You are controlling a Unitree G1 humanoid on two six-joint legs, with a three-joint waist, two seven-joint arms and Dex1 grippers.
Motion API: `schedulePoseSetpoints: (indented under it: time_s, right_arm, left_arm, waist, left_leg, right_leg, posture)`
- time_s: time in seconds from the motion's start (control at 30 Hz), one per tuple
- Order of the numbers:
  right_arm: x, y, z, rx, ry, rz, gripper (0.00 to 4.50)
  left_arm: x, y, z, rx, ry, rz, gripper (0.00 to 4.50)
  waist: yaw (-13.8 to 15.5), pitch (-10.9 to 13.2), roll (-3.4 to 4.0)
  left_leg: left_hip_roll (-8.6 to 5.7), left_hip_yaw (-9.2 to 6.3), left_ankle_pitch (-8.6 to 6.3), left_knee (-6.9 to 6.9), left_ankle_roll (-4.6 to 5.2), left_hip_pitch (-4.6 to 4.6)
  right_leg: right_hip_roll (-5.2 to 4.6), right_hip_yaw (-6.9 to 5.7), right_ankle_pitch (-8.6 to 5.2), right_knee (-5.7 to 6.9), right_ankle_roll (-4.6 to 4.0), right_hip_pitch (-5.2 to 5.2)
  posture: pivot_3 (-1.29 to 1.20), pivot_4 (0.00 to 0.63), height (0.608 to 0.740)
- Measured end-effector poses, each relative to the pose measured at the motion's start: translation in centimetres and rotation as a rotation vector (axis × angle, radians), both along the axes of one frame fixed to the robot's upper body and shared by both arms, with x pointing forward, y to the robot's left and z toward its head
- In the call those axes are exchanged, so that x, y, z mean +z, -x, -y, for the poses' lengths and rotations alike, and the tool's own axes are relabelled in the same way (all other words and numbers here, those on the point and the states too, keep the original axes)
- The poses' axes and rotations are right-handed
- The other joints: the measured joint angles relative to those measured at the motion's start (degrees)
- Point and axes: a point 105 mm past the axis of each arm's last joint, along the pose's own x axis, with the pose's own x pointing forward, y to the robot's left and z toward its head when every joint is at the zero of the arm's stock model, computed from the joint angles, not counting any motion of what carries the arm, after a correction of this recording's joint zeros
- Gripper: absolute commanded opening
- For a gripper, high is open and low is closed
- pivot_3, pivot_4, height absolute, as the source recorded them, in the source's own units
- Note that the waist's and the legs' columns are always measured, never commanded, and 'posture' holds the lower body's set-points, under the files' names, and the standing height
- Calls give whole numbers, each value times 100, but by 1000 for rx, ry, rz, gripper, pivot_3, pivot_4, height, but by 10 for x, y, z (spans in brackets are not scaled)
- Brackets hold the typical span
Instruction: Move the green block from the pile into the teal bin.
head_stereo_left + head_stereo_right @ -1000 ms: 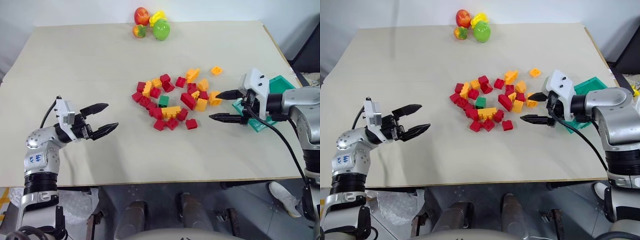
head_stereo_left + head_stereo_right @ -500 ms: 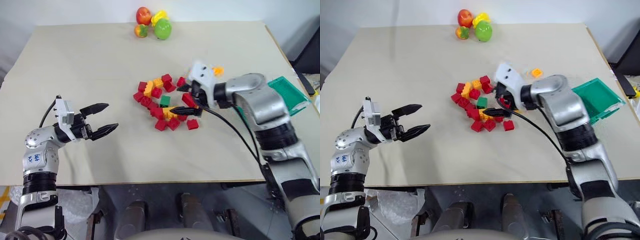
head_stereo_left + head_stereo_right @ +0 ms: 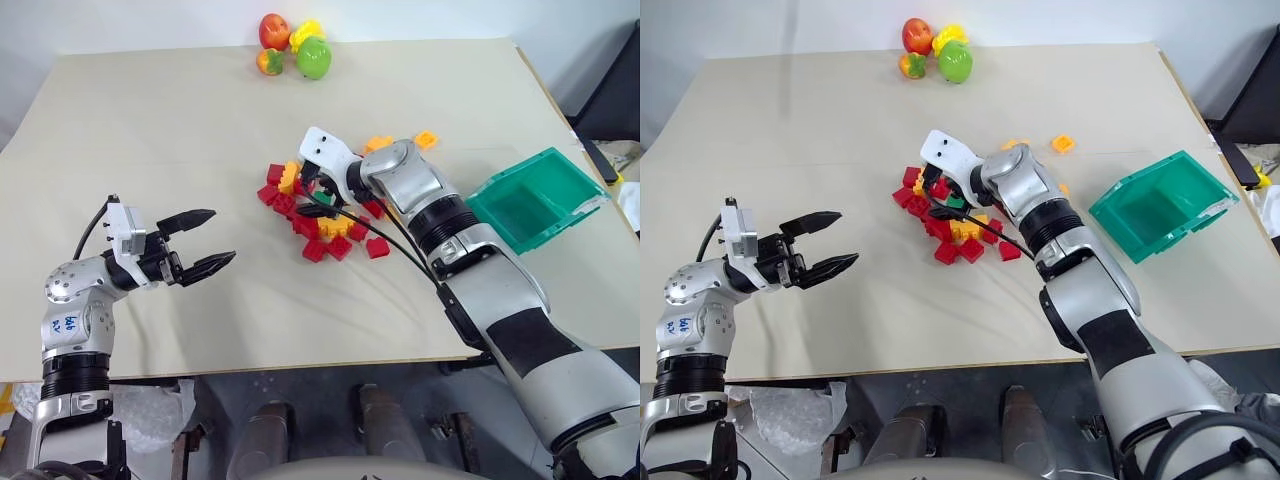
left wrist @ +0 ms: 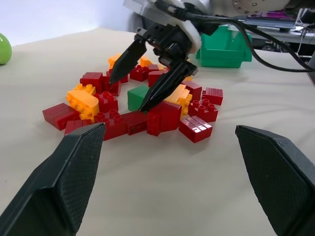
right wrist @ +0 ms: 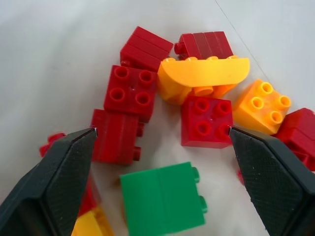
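The pile (image 3: pixel 343 246) of red and yellow-orange bricks lies mid-table. Among them the green block (image 5: pixel 162 199) rests on its side, studs facing sideways, ringed by red bricks. My right gripper (image 3: pixel 303 197) hangs open just over the pile's left part, tips pointing down. In the left wrist view the green block (image 4: pixel 138 97) sits by the tips of my right gripper's two fingers, untouched. The teal bin (image 3: pixel 525 205) stands tilted at the table's right edge. My left gripper (image 3: pixel 222 235) is open and holds nothing, well to the left of the pile, and it points toward the bricks.
A cluster of toy fruit (image 3: pixel 295 47) sits at the table's far edge. One orange brick (image 3: pixel 427 139) lies apart from the pile, toward the bin. Bare tabletop stretches between my left gripper and the bricks, and along the near edge.
My right arm swung from beside the teal bin leftward over the pile, staying open. The left gripper kept still. The camera view shifted slightly.
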Motion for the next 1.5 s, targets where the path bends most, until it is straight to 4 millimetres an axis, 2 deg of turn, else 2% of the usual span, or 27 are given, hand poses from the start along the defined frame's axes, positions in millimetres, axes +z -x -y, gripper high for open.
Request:
schedulePoseSetpoints:
  time_s: [0.3,0.4,0.57,0.6,0.9,0.97,1.1,1.17,1.27,1.4,1.5]
  right_arm:
    - [-2,-3,9,12,67,-6,4460]
    - [-3,-2,10,16,74,-17,3846]
    - [-11,0,11,38,118,-39,2184]
    - [-10,1,12,43,122,-43,2075]
    - [-4,-1,26,53,130,-33,2076]
    - [10,-3,32,51,84,-8,2076]
    - [50,-1,40,71,-9,70,2076]
    - [64,3,57,70,-16,110,2076]
    - [67,12,90,35,18,137,2076]
    - [60,29,156,-71,168,137,2076]
    - [66,38,196,-152,286,155,2076]
  left_arm:
    - [1,2,-3,25,0,10,4500]
    - [2,2,-3,27,2,13,4500]
    - [9,-2,-1,20,4,37,4500]
    - [9,-2,-1,20,4,35,4500]
    - [5,-3,-3,22,8,24,4500]
    - [5,-3,1,8,8,22,4500]
    - [6,-7,16,-42,0,28,4500]
    - [9,-11,28,-80,-8,42,4500]
    - [10,-13,41,-122,-43,46,4500]
    - [15,-22,71,-195,-85,66,4500]
    - [20,-26,91,-245,-102,81,4500]
  waist:
    - [27,0,1]
    - [38,0,1]
    - [32,0,1]
    - [22,0,1]
    - [29,1,2]
    - [27,2,3]
    - [27,2,4]
    - [39,2,4]
    - [83,2,3]
    - [211,4,5]
    - [210,5,6]
  left_leg:
    - [-3,-2,0,3,0,1]
    - [-6,-6,0,3,0,1]
    - [-8,-6,0,4,0,1]
    - [-7,-6,0,3,0,2]
    - [-7,-6,0,4,0,1]
    - [-6,-6,0,4,0,-3]
    - [-3,-5,0,3,-1,-4]
    - [-4,-5,-1,3,0,-4]
    - [-8,-4,-2,4,2,-8]
    - [-22,10,-6,12,10,-18]
    - [-40,17,-7,11,12,-19]
  right_leg:
    - [-4,0,0,1,0,5]
    - [-5,-2,0,1,0,7]
    - [-6,-2,0,2,0,7]
    - [-6,-2,0,4,0,7]
    - [-6,-2,0,2,0,5]
    - [-5,-2,0,2,0,1]
    - [-2,-3,0,0,0,1]
    - [-2,-4,0,-2,0,1]
    - [-6,-5,0,-3,1,1]
    - [-6,-2,2,-8,5,-5]
    - [-4,2,3,-8,6,-8]
  posture:
    - [0,150,740]
    - [0,150,740]
    - [0,150,740]
    - [0,150,740]
    - [0,150,740]
    - [0,150,740]
    - [0,150,740]
    - [0,150,740]
    - [0,150,740]
    - [0,150,740]
    - [0,150,740]
